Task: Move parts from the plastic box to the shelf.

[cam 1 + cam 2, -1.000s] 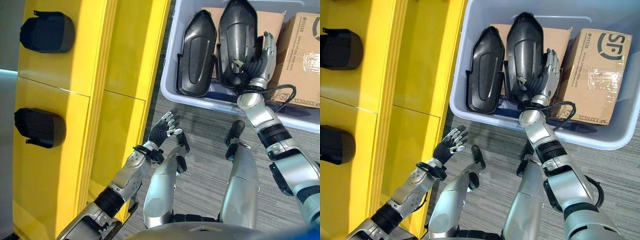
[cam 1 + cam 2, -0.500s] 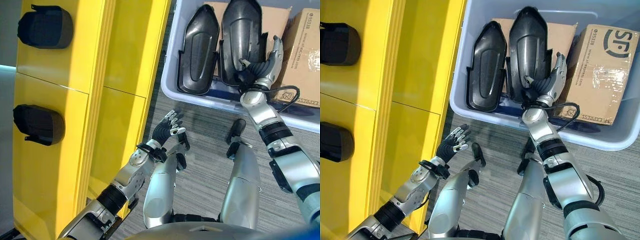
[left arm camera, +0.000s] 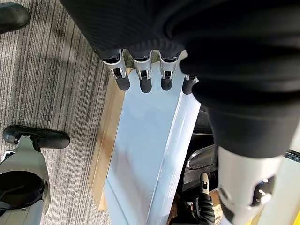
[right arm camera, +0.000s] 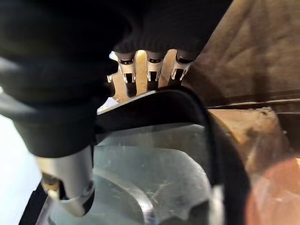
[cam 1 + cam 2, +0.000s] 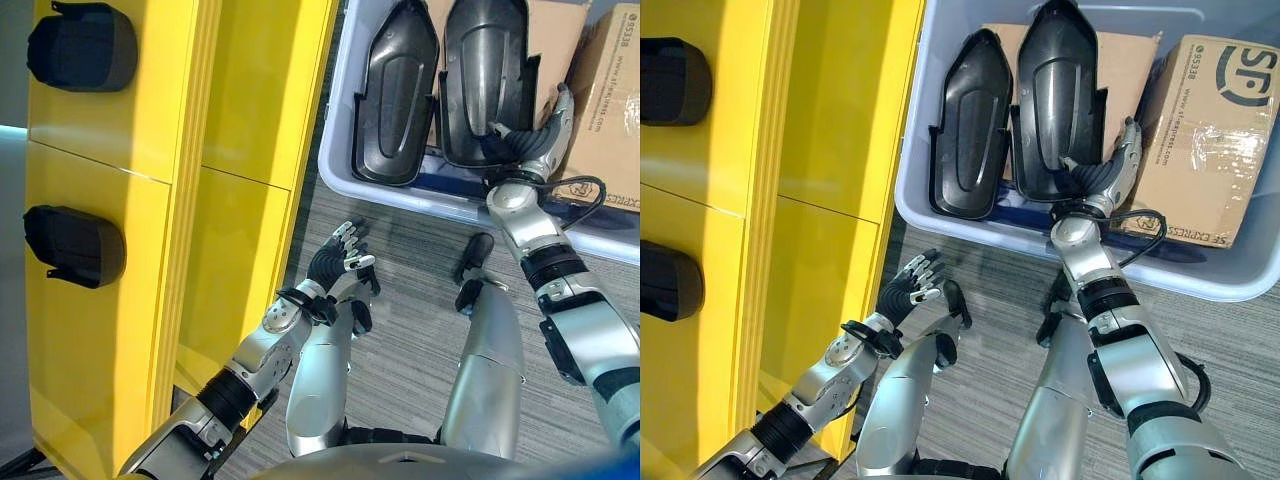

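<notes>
Two long black moulded parts lie side by side in the pale plastic box (image 5: 912,165): a left part (image 5: 968,125) and a right part (image 5: 1055,100). My right hand (image 5: 1102,178) is at the right part's near lower corner. In the right wrist view its fingers (image 4: 147,70) reach past the part's rim (image 4: 154,101) and its thumb (image 4: 70,187) is over the front face, the hand still open. My left hand (image 5: 335,262) hangs open above the floor, between the yellow shelf (image 5: 120,200) and the box, holding nothing.
Two black parts (image 5: 80,45) (image 5: 72,245) sit on the shelf's left side. A taped cardboard carton (image 5: 1215,140) stands in the box to the right of my hand, and flat cardboard (image 5: 1130,70) lies under the parts. Grey carpet (image 5: 420,330) lies between shelf and box.
My right hand has slid from the right part's side down to its near corner, with the thumb now over the face. The camera has shifted a little. The left hand has barely moved.
</notes>
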Controlling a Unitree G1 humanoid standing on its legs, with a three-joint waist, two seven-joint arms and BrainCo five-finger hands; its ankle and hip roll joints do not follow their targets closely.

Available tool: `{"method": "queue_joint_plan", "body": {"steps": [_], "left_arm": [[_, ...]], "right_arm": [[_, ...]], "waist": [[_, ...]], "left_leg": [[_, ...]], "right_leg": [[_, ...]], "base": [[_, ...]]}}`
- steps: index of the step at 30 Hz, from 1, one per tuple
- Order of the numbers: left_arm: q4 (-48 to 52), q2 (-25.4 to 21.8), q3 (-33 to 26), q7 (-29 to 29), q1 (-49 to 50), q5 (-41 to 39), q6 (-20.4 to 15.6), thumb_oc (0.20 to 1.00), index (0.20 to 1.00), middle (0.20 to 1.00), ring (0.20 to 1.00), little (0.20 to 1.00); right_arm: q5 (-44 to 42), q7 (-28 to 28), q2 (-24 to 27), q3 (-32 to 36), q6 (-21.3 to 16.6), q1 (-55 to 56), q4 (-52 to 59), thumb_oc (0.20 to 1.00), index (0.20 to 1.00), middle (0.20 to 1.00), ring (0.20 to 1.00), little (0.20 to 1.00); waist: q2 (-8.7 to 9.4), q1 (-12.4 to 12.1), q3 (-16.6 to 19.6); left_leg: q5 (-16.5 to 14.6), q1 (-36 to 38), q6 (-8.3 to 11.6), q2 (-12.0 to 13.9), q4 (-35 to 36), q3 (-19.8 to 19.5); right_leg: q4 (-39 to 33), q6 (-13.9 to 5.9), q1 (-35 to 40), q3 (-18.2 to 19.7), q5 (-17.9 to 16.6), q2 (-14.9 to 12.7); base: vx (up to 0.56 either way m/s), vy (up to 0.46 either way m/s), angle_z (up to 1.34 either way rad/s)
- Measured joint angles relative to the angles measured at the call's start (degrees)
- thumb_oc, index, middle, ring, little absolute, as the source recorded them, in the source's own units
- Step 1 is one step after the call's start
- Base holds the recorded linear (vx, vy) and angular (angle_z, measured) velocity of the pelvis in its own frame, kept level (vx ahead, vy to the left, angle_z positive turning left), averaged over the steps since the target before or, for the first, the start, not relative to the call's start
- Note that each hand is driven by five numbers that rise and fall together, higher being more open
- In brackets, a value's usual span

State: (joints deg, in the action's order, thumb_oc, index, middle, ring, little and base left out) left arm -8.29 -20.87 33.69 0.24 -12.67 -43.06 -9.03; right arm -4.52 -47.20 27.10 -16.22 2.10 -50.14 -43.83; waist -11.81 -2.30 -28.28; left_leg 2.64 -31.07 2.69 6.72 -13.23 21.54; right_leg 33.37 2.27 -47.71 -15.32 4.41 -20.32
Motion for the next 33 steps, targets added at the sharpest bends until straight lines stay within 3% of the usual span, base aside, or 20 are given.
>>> {"method": "queue_joint_plan", "body": {"steps": [10,26,33], "left_arm": [[0.0,0.0,0.1,0.1,0.0,0.0,0.1,1.0,1.0,1.0,1.0,1.0],[-0.5,-0.1,0.1,-0.4,0.0,0.0,-0.3,1.0,1.0,1.0,1.0,1.0],[-1.5,-0.1,0.1,-1.7,-0.1,0.0,-0.4,1.0,1.0,1.0,1.0,1.0]], "right_arm": [[-0.9,1.9,0.6,-0.3,0.5,-4.0,-6.0,1.0,1.0,1.0,1.0,1.0],[2.4,3.5,2.8,-4.9,5.9,-8.5,-12.2,1.0,1.0,1.0,1.0,1.0],[7.9,3.0,3.4,-8.2,10.8,-10.6,-14.4,1.0,1.0,1.0,1.0,1.0]], "waist": [[0.0,-0.4,0.0],[-0.04,-0.8,0.0],[-0.05,-1.2,0.0]], "left_leg": [[0.2,-1.8,0.25,0.0,-0.5,-0.1],[-0.1,-3.5,-0.03,0.3,-1.9,-1.5],[-0.3,-4.7,-0.01,0.7,-2.8,-1.9]], "right_leg": [[1.2,0.34,-2.1,0.1,0.2,-0.3],[1.7,0.2,-2.4,-0.9,0.8,-0.8],[1.9,0.24,-2.9,-1.2,0.8,-0.8]], "base": [[0.0,-0.009,0.01],[0.0,-0.011,0.02],[0.0,-0.006,0.01]]}}
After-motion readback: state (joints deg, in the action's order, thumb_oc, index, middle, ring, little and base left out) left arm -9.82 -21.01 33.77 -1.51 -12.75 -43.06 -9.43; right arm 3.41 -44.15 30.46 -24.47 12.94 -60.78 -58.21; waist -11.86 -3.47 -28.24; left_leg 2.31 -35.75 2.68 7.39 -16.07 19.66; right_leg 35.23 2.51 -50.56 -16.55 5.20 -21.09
